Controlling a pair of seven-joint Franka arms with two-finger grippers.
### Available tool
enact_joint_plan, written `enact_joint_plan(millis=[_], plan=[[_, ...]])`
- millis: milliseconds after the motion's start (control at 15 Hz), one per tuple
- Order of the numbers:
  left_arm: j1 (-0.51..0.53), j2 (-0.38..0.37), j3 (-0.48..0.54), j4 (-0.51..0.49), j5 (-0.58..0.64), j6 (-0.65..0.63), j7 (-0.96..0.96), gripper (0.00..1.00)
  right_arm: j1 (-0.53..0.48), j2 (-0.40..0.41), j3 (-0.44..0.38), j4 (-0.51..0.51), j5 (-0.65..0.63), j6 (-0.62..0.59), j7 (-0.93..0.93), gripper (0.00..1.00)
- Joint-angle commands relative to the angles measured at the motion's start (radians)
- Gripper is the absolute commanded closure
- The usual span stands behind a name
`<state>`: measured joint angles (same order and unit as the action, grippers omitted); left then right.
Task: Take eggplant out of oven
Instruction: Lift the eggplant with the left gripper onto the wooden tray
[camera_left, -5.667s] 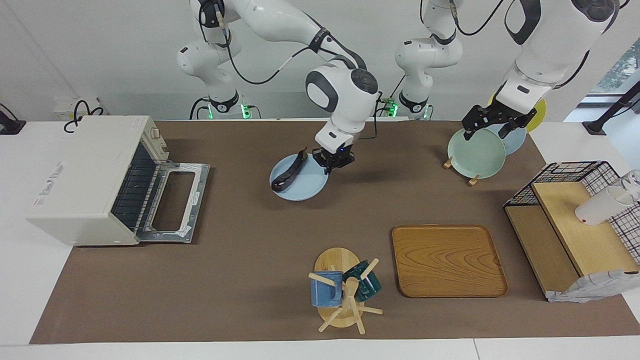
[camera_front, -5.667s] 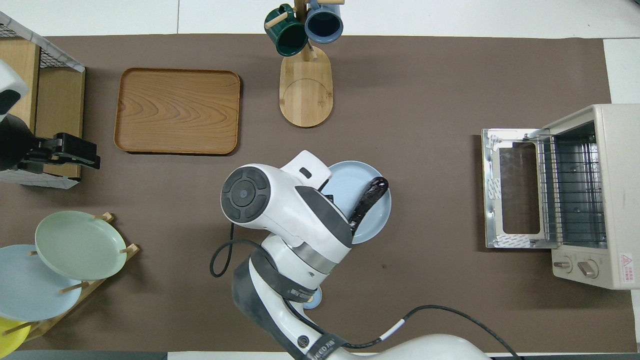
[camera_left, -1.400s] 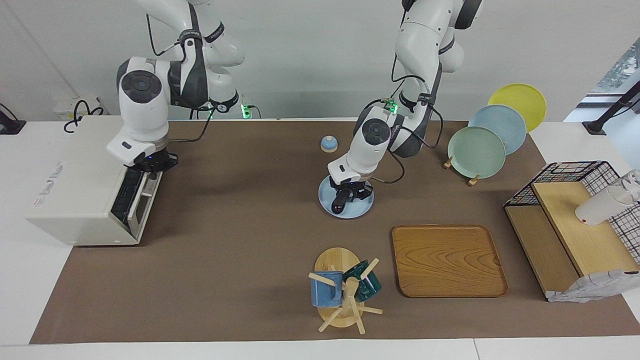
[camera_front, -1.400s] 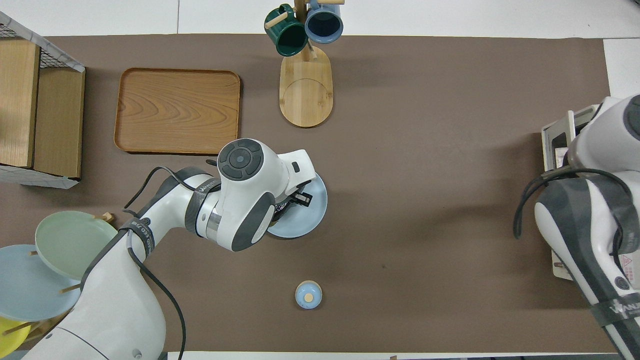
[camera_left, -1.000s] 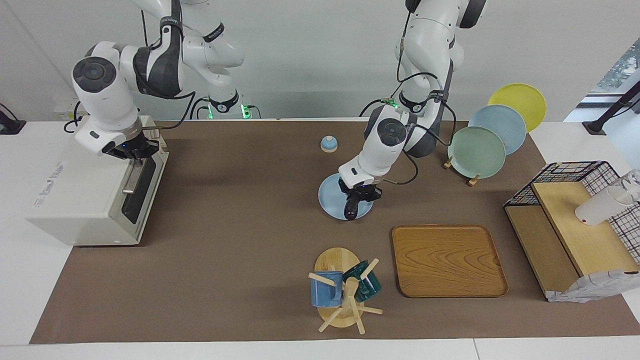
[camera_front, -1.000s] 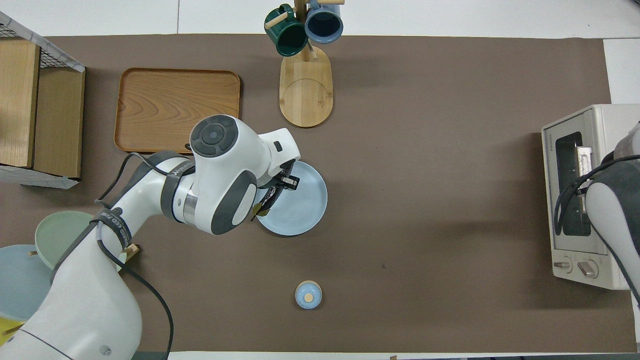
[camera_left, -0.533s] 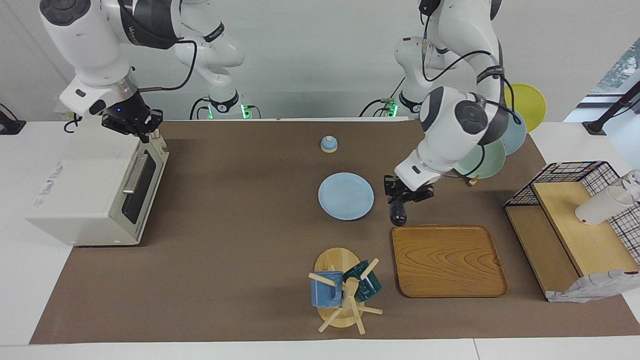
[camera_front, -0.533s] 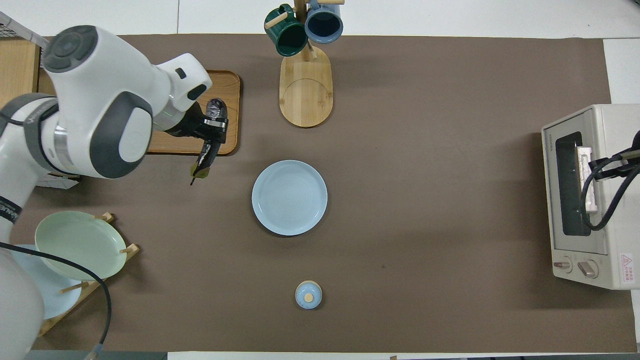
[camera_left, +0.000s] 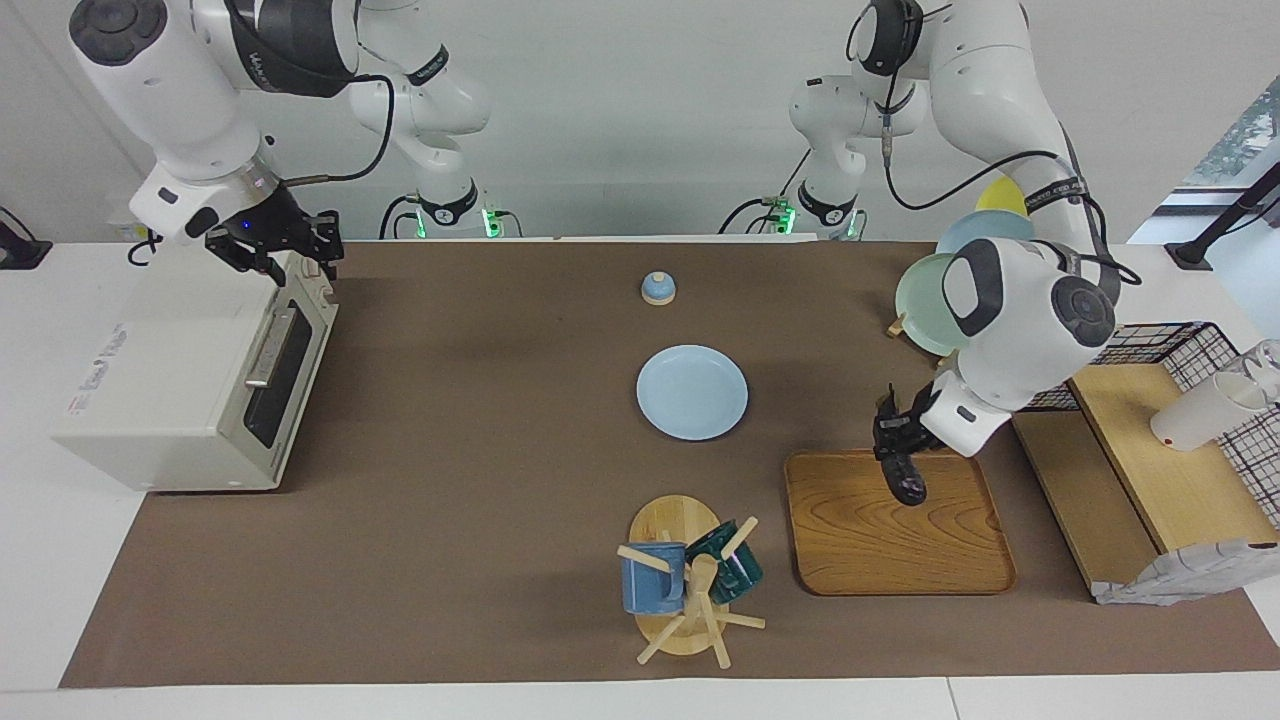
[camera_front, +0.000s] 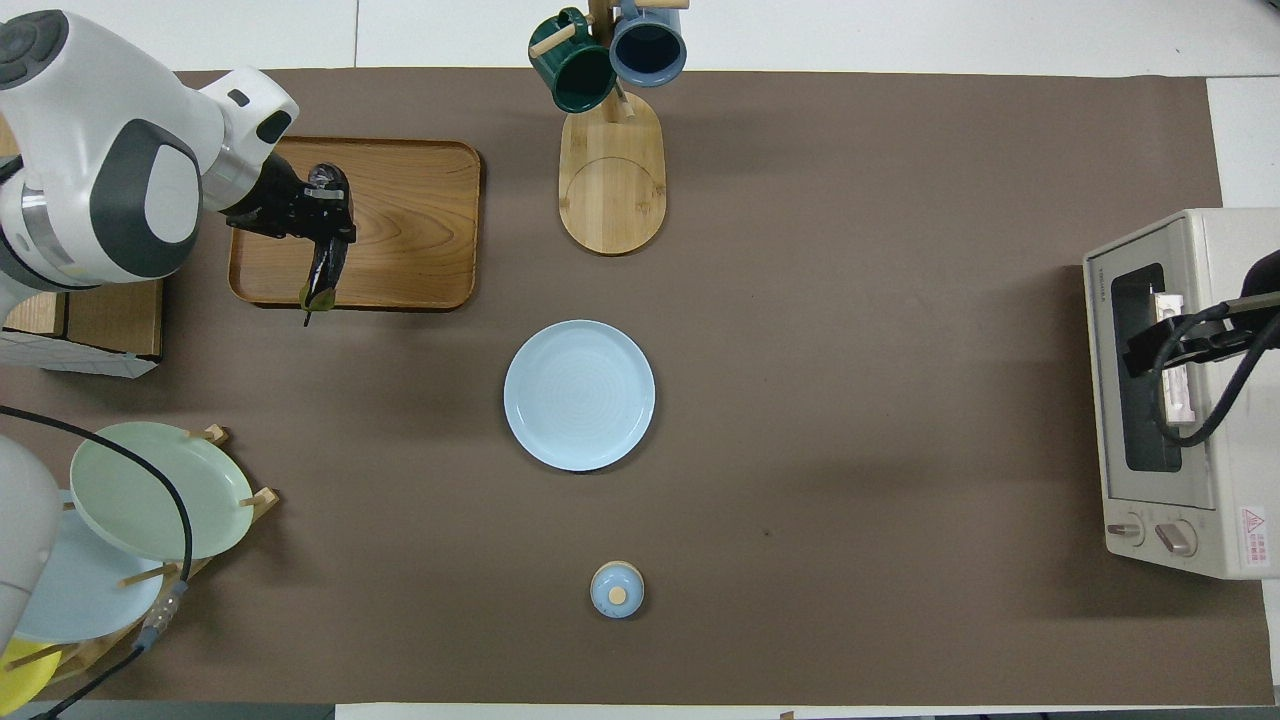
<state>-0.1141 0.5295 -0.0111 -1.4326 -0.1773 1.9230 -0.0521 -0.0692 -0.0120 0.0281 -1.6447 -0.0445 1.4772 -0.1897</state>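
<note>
The dark eggplant (camera_left: 908, 483) hangs in my left gripper (camera_left: 895, 450), which is shut on its upper part, in the air over the wooden tray (camera_left: 900, 545). In the overhead view the eggplant (camera_front: 324, 265) points its green stem toward the robots below that gripper (camera_front: 322, 212), over the tray (camera_front: 410, 220). The off-white oven (camera_left: 170, 370) stands at the right arm's end of the table with its door shut; it also shows in the overhead view (camera_front: 1200, 420). My right gripper (camera_left: 275, 252) is open and empty above the oven's top front edge (camera_front: 1165, 345).
A light blue plate (camera_left: 692, 392) lies bare mid-table. A small blue lid (camera_left: 657, 288) sits nearer the robots. A mug rack (camera_left: 685, 585) stands beside the tray. A plate rack (camera_front: 150, 490) and a wire basket with a wooden shelf (camera_left: 1150, 450) are at the left arm's end.
My left gripper lifted the eggplant off the blue plate and carried it over the wooden tray. My right gripper shut the oven door and rose above the oven.
</note>
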Motion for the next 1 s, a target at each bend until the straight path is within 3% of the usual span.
enact_joint_plan(millis=[0,200,400,600,667,733,933], plan=[[-0.013,0.142,0.039,0.155,-0.007,0.037,-0.025,1.00,0.014,0.036,0.003,0.075,0.021,-0.043,0.064,0.00],[-0.027,0.150,0.042,0.092,0.001,0.149,-0.032,1.00,0.051,0.049,-0.013,0.108,0.015,-0.048,0.095,0.00],[-0.026,0.148,0.042,0.081,0.002,0.168,-0.045,1.00,0.136,0.044,-0.103,0.117,0.031,-0.047,0.096,0.00],[-0.019,0.139,0.042,0.054,0.019,0.189,-0.042,1.00,0.135,0.070,-0.102,0.138,0.028,-0.058,0.127,0.00],[-0.016,0.139,0.042,0.057,0.019,0.185,-0.041,0.57,0.134,0.072,-0.103,0.151,0.029,-0.063,0.127,0.00],[-0.019,0.138,0.042,0.060,0.019,0.182,-0.040,0.01,0.134,0.072,-0.102,0.149,0.029,-0.064,0.128,0.00],[-0.010,0.097,0.042,0.061,0.018,0.162,-0.040,0.00,0.121,0.070,-0.102,0.148,0.031,-0.064,0.127,0.00]])
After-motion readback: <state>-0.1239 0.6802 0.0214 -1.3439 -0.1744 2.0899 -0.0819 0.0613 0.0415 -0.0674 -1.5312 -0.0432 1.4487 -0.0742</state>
